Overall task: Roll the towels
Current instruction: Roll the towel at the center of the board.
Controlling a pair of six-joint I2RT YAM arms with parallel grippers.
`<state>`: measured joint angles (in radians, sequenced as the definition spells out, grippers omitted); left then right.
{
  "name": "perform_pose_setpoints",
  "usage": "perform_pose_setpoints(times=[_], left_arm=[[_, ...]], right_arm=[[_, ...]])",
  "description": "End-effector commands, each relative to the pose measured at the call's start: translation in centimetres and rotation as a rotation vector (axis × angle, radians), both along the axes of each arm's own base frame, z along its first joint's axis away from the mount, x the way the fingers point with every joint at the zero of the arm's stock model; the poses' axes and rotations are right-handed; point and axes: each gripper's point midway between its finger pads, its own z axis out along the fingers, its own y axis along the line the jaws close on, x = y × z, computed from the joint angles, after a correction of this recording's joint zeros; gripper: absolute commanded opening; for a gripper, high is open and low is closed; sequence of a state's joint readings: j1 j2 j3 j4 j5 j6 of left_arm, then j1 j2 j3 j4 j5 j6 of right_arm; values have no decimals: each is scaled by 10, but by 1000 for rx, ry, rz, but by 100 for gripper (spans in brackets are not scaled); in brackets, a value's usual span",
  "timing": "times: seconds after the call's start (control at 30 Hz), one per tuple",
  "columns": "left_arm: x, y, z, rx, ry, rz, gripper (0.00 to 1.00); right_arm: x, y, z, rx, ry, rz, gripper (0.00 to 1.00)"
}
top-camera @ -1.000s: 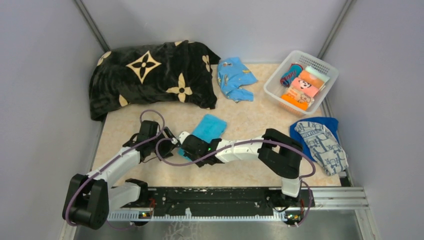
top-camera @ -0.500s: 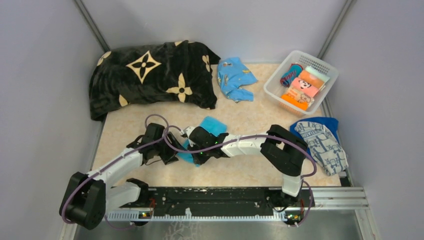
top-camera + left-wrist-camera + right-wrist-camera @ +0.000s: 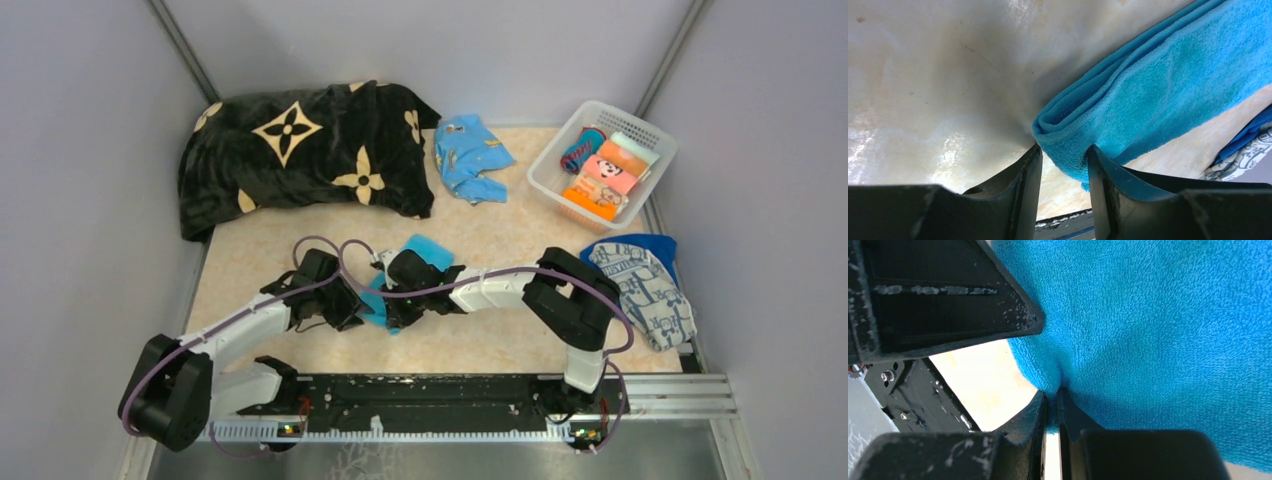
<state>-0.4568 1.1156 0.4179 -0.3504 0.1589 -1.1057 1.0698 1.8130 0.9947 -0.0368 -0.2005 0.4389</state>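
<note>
Turquoise towel (image 3: 425,252) mid-bench (image 3: 500,240). R gripper (image 3: 1053,405) clenched on its near edge; L gripper (image 3: 1062,159) jaws straddle folded corner, prob. not yet gripping. Both positioned to start roll.

Turquoise towel (image 3: 425,250), black flower-patterned blanket (image 3: 300,150)

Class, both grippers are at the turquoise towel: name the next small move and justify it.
Probably finish closing the left gripper: its jaws straddle the folded corner of the turquoise towel without pinching it, while the right gripper already pinches an edge.
</note>
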Motion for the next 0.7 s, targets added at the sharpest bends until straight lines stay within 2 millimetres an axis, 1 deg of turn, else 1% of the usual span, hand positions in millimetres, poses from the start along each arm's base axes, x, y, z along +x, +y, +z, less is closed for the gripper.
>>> perform_pose_setpoints(times=[0.0, 0.13, 0.33, 0.43, 0.6, 0.67], left_arm=[[3, 21, -12, 141, 26, 47, 43], [10, 36, -14, 245, 23, 62, 39], [14, 38, -16, 275, 28, 48, 37], [13, 37, -17, 270, 31, 38, 30], [13, 41, -16, 295, 23, 30, 10], [15, 44, -14, 311, 13, 27, 8]], right_arm=[[-5, 8, 21, 77, 2, 27, 9], [-8, 5, 23, 80, -1, 47, 9], [-11, 2, 22, 83, 7, 50, 9], [-11, 4, 24, 93, 12, 49, 9], [-9, 3, 24, 118, 49, 41, 9], [-9, 1, 25, 131, 61, 39, 9]])
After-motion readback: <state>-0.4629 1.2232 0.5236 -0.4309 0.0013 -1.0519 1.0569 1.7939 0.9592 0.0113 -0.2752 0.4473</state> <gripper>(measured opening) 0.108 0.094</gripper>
